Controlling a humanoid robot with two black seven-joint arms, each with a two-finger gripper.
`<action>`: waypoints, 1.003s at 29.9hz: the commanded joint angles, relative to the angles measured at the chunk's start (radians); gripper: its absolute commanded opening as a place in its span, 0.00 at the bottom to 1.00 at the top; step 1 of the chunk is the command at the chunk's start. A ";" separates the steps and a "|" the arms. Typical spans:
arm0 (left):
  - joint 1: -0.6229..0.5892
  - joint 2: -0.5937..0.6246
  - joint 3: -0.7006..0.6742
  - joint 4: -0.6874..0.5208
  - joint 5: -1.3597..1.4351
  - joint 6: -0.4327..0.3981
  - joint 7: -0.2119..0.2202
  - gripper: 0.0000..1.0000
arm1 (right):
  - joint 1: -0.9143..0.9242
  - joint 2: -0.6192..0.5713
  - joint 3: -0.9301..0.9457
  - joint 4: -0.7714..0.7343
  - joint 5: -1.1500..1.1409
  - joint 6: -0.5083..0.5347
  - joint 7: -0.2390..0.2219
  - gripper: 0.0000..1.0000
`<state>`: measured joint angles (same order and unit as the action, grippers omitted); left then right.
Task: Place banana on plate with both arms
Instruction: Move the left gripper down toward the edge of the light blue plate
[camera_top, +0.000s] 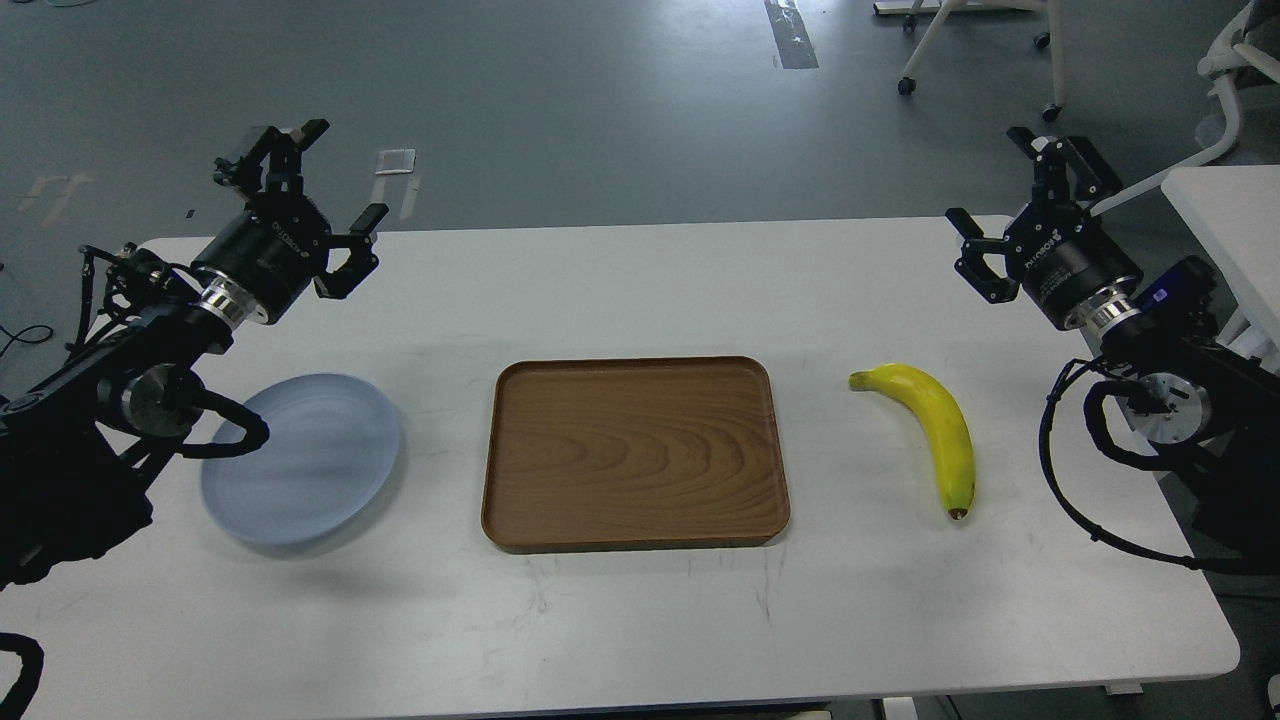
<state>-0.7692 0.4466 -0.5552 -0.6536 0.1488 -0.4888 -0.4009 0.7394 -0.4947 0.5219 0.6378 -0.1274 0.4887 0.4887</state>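
Observation:
A curved yellow banana (935, 430) lies on the white table at the right, its greenish stem toward the tray and its dark tip toward me. The pale blue-grey plate (305, 457) rests on the table at the left, with a loop of my left arm's cable over its left rim. My left gripper (330, 180) hovers above the table's far left corner, open and holding nothing. Over the far right corner my right gripper (998, 190) is raised, likewise open and holding nothing, behind and to the right of the banana.
A rectangular brown wooden tray (510, 470) sits mid-table between plate and banana. The white table (640, 620) ends close to me at the front edge. A second white table (1225, 220) and chair legs stand at the far right.

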 joint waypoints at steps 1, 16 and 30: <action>0.008 0.000 0.001 -0.001 0.000 0.000 -0.001 1.00 | 0.001 0.002 0.000 0.000 0.000 0.000 0.000 1.00; -0.009 0.099 0.006 0.015 0.066 0.000 -0.006 1.00 | 0.005 0.002 0.000 0.002 0.000 0.000 0.000 1.00; -0.055 0.418 0.008 -0.287 1.087 0.000 -0.088 1.00 | 0.005 0.002 0.000 0.006 0.000 0.000 0.000 1.00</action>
<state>-0.8296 0.8109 -0.5507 -0.8771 0.9980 -0.4893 -0.4883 0.7440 -0.4923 0.5215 0.6417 -0.1274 0.4887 0.4887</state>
